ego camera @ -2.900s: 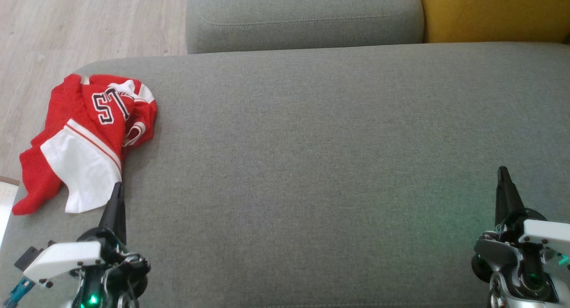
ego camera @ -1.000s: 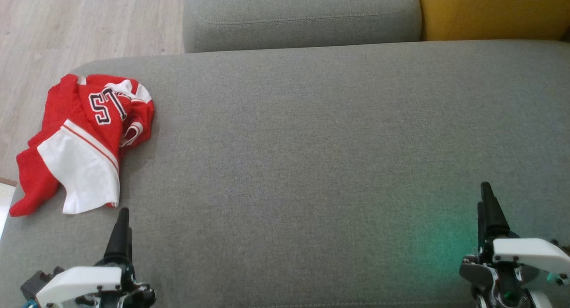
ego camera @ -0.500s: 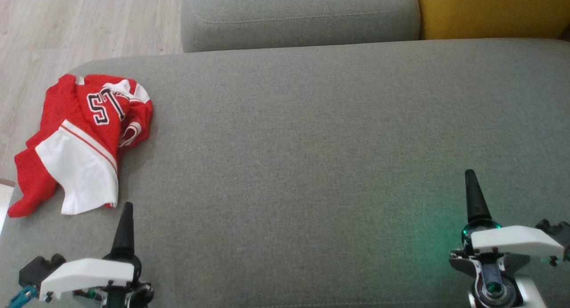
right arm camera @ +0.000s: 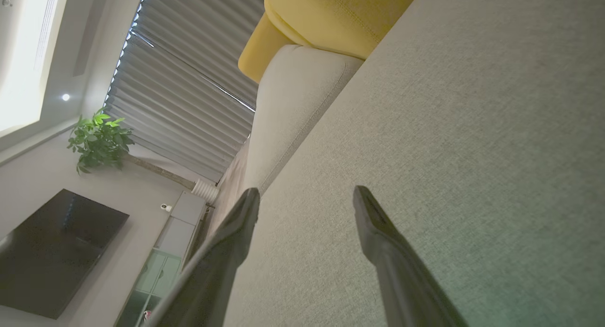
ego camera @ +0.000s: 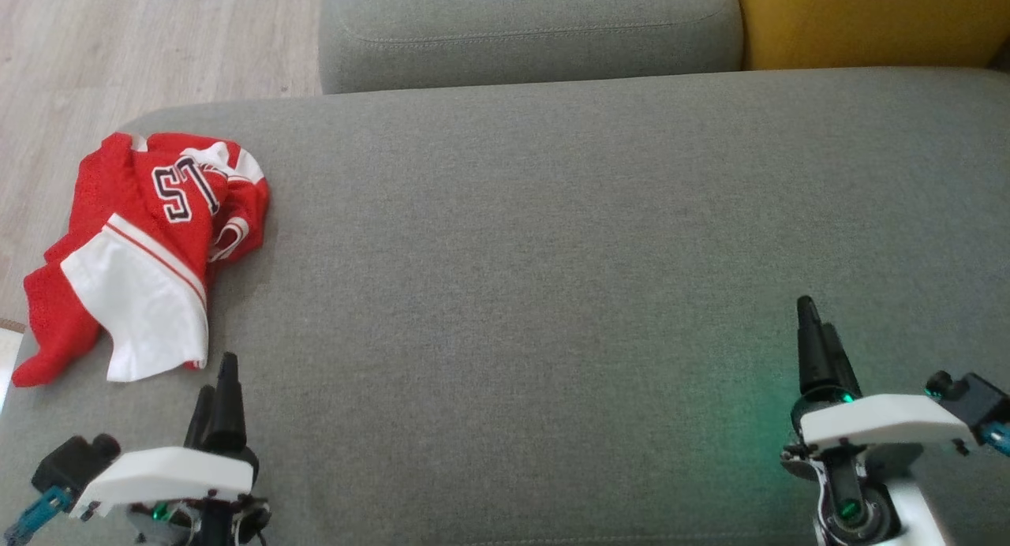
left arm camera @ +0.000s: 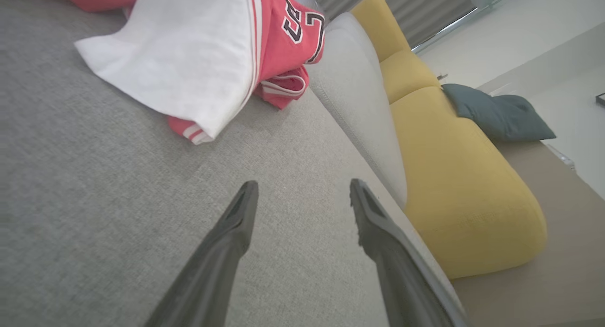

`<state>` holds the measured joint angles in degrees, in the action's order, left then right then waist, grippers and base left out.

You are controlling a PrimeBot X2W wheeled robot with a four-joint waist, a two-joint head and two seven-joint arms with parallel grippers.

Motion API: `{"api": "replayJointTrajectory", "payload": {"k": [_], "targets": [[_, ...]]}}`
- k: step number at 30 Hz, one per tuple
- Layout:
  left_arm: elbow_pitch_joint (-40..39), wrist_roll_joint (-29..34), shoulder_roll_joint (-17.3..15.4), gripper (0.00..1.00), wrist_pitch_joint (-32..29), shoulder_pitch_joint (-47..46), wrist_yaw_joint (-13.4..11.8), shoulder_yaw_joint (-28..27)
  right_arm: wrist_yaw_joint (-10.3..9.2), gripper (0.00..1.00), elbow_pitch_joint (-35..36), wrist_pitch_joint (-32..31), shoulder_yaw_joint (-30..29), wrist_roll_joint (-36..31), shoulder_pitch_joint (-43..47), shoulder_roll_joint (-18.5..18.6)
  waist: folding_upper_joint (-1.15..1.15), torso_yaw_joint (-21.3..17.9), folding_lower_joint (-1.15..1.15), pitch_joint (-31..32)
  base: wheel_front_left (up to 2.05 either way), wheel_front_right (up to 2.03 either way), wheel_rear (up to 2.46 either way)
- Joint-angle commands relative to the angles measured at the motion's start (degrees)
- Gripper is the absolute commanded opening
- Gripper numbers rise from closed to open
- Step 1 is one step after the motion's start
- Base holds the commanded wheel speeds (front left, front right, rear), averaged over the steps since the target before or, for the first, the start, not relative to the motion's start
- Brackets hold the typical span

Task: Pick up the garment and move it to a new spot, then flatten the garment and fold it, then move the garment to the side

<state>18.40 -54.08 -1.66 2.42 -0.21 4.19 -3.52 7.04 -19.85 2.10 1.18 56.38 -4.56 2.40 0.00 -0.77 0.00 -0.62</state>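
Left hand (ego camera: 215, 376) drawn back from white hem of garment (ego camera: 150, 238) since earliest frame; right hand (ego camera: 817, 317) shifted inward. Garment: crumpled red mesh jersey, white panel, striped trim, at left edge of grey sofa seat (ego camera: 513, 254). Long axis far-to-near, white panel nearest robot. Lettering: black, white-edged "ST"; rest lost in folds. Both hands open, empty.

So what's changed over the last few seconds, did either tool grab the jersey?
No. The left tool pulled back toward the robot, away from the white edge of the jersey, and now sits just short of it, open and empty. The right tool drifted a little leftward, also open. Nothing was taken hold of. The jersey stayed crumpled at the left end of the cushion.
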Motion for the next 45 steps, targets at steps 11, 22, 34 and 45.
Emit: {"api": "replayJointTrajectory", "payload": {"k": [11, 22, 34, 45], "targets": [[-1.5, 10.4, -1.6, 1.0, 2.6, -2.7, -2.4, -0.2, 0.24, 1.0, -1.1, 2.8, 3.1, -10.4, -4.8, 0.4, 0.0, -0.4, 0.0, 0.2, 0.0, 0.0, 0.0], [-2.2, 18.3, -2.1, 1.0, 4.4, -2.5, -3.7, 0.4, 0.28, 1.0, -2.1, 4.7, 3.8, -18.8, -5.6, 0.4, 0.0, -0.6, 0.0, 0.4, 0.0, 0.0, 0.0], [-3.7, 26.4, -2.6, 1.0, 6.2, -2.4, -4.9, 1.5, 0.32, 1.0, -0.1, 6.5, 3.3, -26.6, -5.7, 0.3, 0.0, -0.9, 0.0, 0.4, 0.0, 0.0, 0.0], [-4.2, 34.0, -2.8, 1.0, 8.1, -2.2, -6.4, 2.4, 0.35, 1.0, 0.1, 8.4, 4.1, -33.6, -5.8, 0.4, 0.0, -1.1, 0.0, 0.6, 0.0, 0.0, 0.0]]}}
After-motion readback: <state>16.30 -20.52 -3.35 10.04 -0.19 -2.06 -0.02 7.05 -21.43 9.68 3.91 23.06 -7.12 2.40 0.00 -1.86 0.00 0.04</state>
